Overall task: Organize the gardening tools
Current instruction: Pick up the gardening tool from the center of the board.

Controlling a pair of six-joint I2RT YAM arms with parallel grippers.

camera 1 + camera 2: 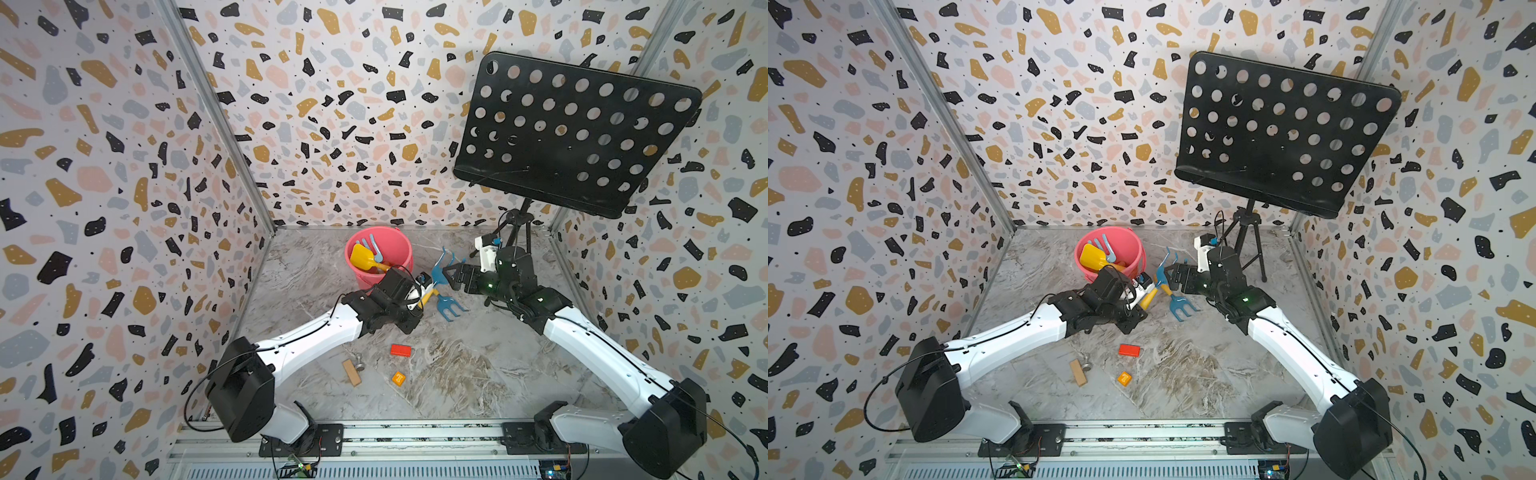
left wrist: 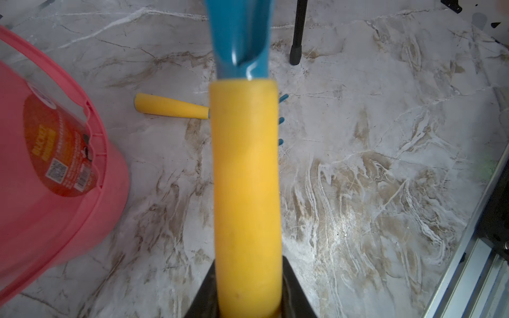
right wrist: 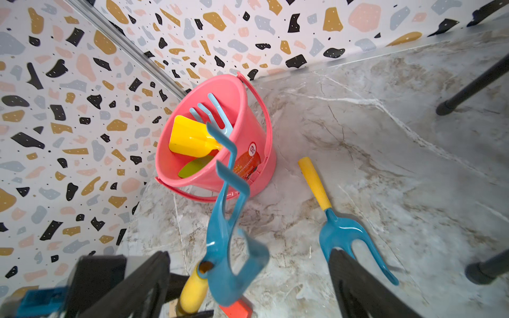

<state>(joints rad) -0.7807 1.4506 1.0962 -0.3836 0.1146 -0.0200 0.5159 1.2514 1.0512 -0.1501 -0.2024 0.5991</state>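
Nearest the arm bases, small bits are seen on the marble table [image 1: 478,386]. A wooden block [image 1: 351,372] lies w/ a metal knob [image 1: 358,362] just beside its far end. An orange block [image 1: 398,378] lies to the right, and a red block [image 1: 400,350] a little farther in.

Farther in, the L gripper [image 2: 248,264] is clamped on the yellow handle of the held rake [image 2: 245,165], w/ a finger on each side near the handle's end. This rake is held tilted above the table, blue head raised twd the R gripper. The head is placed btwn the fingers [image 3: 358,280] of the R gripper [image 3: 249,256], which are spread wide apart. Contact w/ the head can't be told.

The second rake [image 1: 451,307] is laid flat on the table, just beside the held one. Its handle end is pointed twd the bucket and its tines twd the R arm.

Behind these, the pink bucket is stood upright near the back wall. Three tools are seen inside it: yellow scoop [image 1: 363,257], light-blue fork [image 1: 374,245] w/ tines up, and green trowel [image 3: 194,166] lower down.

Farthest back on the right, a black perforated music stand [image 1: 573,133] is set on a tripod.
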